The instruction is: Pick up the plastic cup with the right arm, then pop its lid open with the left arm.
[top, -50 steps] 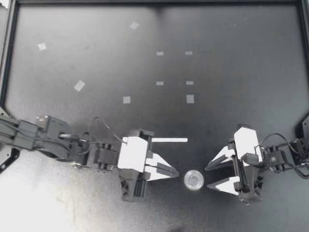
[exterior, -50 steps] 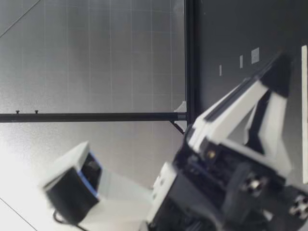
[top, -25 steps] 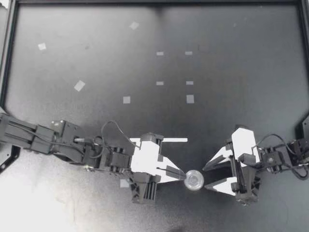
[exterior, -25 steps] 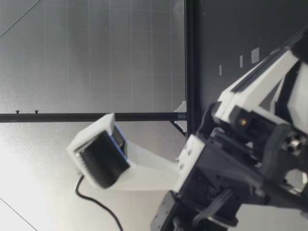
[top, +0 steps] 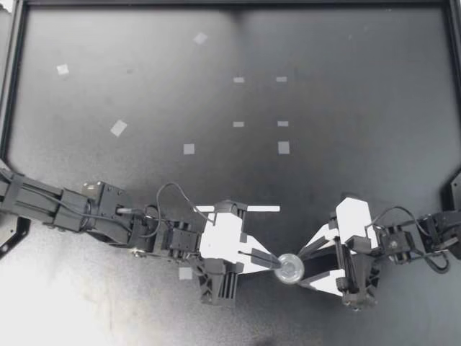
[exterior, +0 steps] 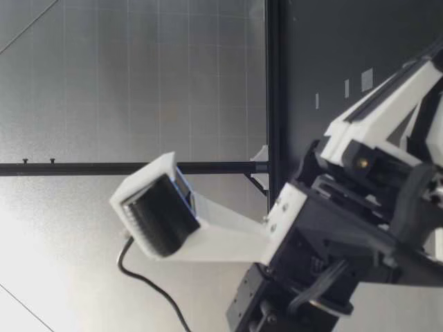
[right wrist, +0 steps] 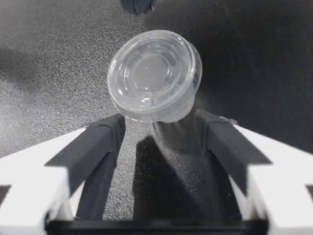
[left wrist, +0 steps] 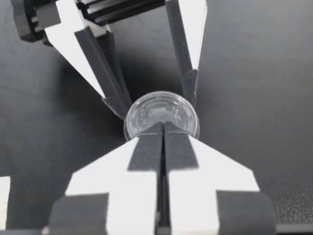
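On the black table [top: 360, 144], the left arm comes in from the lower left of the top view. The left gripper [top: 274, 262] has its two fingers clenched flat together, holding nothing. Its joined tips press against the rim of a small round clear plastic cup [top: 291, 268], which sits low in the frame, just right of centre. To the right of the cup, the right gripper [top: 304, 268] is spread wide and grasps nothing. In the right wrist view the cup lies just ahead of its fingertips, in line with the gap, and looks tipped, with one edge lifted off the table.

The likely risk is that the cup, light and already tilted, flips over or skids sideways out of the gap if the clenched left fingers push further. If the right gripper's fingers closed while the cup sits at their very tips, they could squeeze it out and away instead of catching it. The two grippers are also very near each other, so their fingertips could collide.

There are one cup and two grippers. Nine small white tape patches [top: 189, 148] lie across the upper half of the top view, and a tenth sits beside the left gripper's body. There is one long white tape strip [top: 263, 209].
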Tool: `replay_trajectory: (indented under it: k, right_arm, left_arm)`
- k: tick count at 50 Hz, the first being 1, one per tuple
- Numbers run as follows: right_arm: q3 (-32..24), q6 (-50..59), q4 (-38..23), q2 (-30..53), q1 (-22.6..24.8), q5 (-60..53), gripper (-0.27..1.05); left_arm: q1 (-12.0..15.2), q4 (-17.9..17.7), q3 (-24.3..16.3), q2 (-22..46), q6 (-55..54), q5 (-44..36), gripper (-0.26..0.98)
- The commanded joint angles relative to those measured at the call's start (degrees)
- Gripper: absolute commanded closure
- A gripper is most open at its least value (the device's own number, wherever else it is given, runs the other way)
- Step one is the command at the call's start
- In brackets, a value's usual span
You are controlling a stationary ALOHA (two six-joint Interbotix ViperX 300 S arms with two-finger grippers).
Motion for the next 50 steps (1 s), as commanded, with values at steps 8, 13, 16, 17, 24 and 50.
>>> replay_trajectory:
  k: [8,13,16,17,24,50]
  right_arm:
    - [-1.05,-0.09,0.18,0.0,0.53,-0.7,0.13]
    - [-1.23,-0.18,0.18,0.44,0.44,-0.7,0.13]
    - [-1.49,-0.18,0.18,0.7,0.53,-0.7,0.13]
    - [-1.58,-0.26,0.18,0.79,0.53,-0.7,0.13]
    - [-2.2,-0.26,0.18,1.58,0.44,-0.7,0.13]
    - [-3.08,-0.26,0.35,0.62,0.53,-0.62,0.13]
  left_arm:
    - [-0.18,0.18,-1.49,-0.18,0.0,-0.18,0.82]
    - [-0.18,0.18,-1.49,0.0,-0.09,-0.18,0.82]
    - [-0.18,0.18,-1.58,0.18,-0.09,-0.26,0.82]
    - [-0.18,0.18,-1.49,0.26,-0.09,-0.18,0.82]
    - [-0.18,0.09,-1.76,0.79,-0.18,-0.18,0.82]
    - [-0.18,-0.09,-1.85,1.49,-0.53,0.53,0.82]
